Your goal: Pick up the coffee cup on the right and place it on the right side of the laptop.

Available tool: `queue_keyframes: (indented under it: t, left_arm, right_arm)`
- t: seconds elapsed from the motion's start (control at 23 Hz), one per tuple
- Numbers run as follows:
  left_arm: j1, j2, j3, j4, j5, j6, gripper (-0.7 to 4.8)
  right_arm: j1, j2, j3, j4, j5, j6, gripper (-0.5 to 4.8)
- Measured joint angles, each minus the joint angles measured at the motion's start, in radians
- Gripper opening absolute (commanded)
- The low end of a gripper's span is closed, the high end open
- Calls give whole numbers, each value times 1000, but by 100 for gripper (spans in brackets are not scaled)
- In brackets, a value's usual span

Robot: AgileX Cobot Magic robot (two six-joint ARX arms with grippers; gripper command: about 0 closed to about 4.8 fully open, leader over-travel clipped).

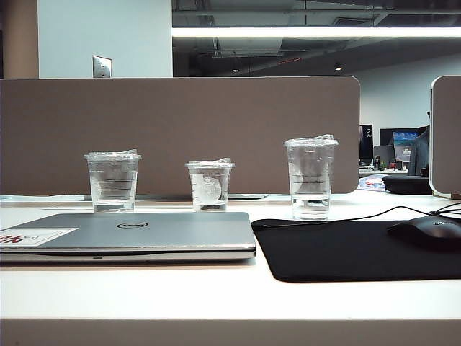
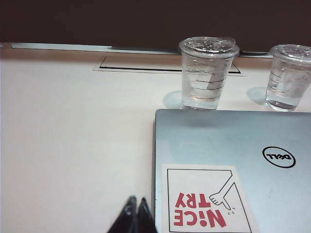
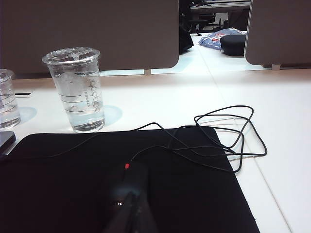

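Your left gripper (image 2: pixel 136 206) sits well above the tabletop (image 1: pixel 216 295) at the laptop's left edge, jaws pressed together, holding nothing. The laptop (image 1: pixel 137 234) lies closed by the front edge: Dell logo, sticker (image 2: pixel 206 201) reading "NiCE TRY" in red. Behind it stand a lined cup (image 1: pixel 112 182) and a logo cup (image 1: pixel 209 185). The coffee cup (image 1: pixel 311 177) stands upright at the mouse pad's (image 1: pixel 346 249) back edge. Your right gripper (image 3: pixel 131 201) hangs over the mouse (image 3: pixel 127 187), jaws closed, empty.

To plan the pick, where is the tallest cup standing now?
In the exterior view the tallest cup stands right of centre on the white table, just behind the black mouse pad and right of the smallest cup.
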Motion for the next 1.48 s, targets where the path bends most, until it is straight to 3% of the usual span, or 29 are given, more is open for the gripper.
queue_keyframes:
  t: [0.7,0.74,0.96,1.22,1.39,1.48]
  left_arm:
    - [-13,0,0,0,-2,0,-5]
    - [-29,0,0,0,-3,0,-5]
    - [-380,0,0,0,2,0,-5]
    - [-523,0,0,0,6,0,-5]
    - [-523,0,0,0,5,0,-5]
    - [-524,0,0,0,5,0,-5]
  right_arm:
    - [0,0,0,0,-6,26,-8]
    - [0,0,0,0,-11,53,-9]
    - [0,0,0,0,-135,299,-9]
    - [2,0,0,0,-283,426,8]
    - [2,0,0,14,-308,449,105]
    - [3,2,0,45,-315,453,122]
